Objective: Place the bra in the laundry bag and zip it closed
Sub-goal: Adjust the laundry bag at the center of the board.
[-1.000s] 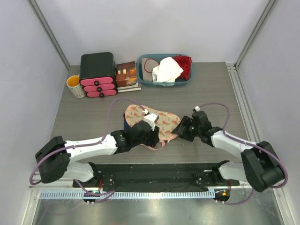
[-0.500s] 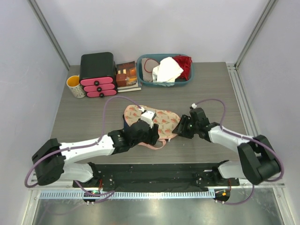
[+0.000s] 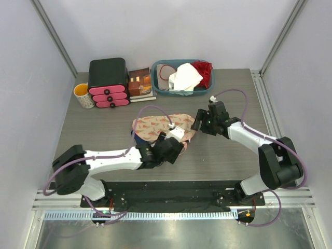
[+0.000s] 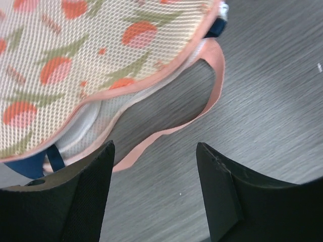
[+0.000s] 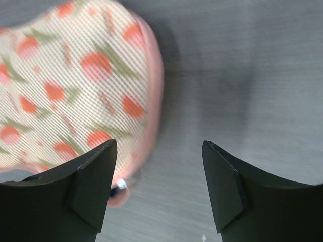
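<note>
Mid-desk: laundry bag [image 3: 155, 124], floral mesh, pink trim; navy bra [image 4: 25, 165] peeping from its edge. Left gripper [image 4: 154, 151], right gripper [image 5: 159, 148]: both released, empty, beside it.

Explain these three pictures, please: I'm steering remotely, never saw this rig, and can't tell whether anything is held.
Two robot arms stand at the near edge of a grey wood-grain table. The wide picture looks down from above and behind them. The other two come from a camera on each wrist, the black prongs being that gripper's fingers. Between the arms lies the cream floral mesh laundry bag with pink trim; the dark navy bra peeks out of its gaping edge. The left gripper and right gripper are both open, holding nothing. At the back stand a teal plastic basket of clothes and a black box with pink drawers.
</note>
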Tool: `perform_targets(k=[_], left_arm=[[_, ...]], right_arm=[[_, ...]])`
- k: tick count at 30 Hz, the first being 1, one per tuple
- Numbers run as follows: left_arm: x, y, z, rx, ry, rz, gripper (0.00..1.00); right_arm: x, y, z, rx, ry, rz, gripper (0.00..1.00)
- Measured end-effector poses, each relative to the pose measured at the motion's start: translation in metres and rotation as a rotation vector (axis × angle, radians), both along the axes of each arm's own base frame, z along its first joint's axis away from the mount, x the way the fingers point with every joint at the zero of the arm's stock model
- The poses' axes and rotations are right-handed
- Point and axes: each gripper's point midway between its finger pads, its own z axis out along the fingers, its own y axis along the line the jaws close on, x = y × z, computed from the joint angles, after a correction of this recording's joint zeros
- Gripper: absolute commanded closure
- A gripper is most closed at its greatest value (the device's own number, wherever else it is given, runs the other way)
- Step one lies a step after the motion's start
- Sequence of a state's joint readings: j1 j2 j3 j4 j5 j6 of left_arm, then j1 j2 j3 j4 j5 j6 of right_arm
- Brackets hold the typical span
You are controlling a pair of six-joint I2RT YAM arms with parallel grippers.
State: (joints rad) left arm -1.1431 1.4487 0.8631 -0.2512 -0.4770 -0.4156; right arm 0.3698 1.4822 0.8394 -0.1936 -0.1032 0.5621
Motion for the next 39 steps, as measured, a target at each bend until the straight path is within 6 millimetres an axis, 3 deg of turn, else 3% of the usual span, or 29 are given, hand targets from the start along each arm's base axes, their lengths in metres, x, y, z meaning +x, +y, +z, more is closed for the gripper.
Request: perform_targets(k=[6, 11, 16, 20, 25, 31, 32, 35, 39], left_arm=[[0.007, -0.021, -0.009, 0.230, -0.165, -0.093, 0.38], [0.025, -0.013, -0.028, 0.424, -0.260, -0.097, 0.41], [0.035, -0.012, -0.021, 0.471, -0.332, -0.091, 0.44], [0.043, -0.015, -0.016, 0.476, -0.364, -0.097, 0.51], [0.052, -0.020, -0.027, 0.484, -0.330, -0.113, 0.56], [0.063, -0.019, -0.033, 0.452, -0.282, -0.114, 0.78], [0.064, -0.020, -0.032, 0.444, -0.281, -0.113, 0.87], [0.068, -0.028, -0.025, 0.409, -0.279, -0.111, 0.99], [0.072, -0.045, -0.013, 0.328, -0.262, -0.104, 1.00]], right_arm=[[-0.051, -0.021, -0.011, -0.025, 0.042, 0.001, 0.26], [-0.080, -0.028, -0.001, 0.011, 0.010, 0.006, 0.26], [-0.089, -0.028, 0.010, 0.045, -0.020, 0.008, 0.27], [-0.098, -0.029, 0.008, 0.060, -0.013, 0.011, 0.27], [-0.106, -0.026, 0.010, 0.088, 0.002, 0.015, 0.27], [-0.109, -0.025, 0.027, 0.131, -0.040, 0.006, 0.27], [-0.109, -0.024, 0.029, 0.136, -0.044, 0.006, 0.27], [-0.110, -0.024, 0.029, 0.142, -0.037, 0.005, 0.27], [-0.112, -0.023, 0.028, 0.149, -0.025, 0.004, 0.31]])
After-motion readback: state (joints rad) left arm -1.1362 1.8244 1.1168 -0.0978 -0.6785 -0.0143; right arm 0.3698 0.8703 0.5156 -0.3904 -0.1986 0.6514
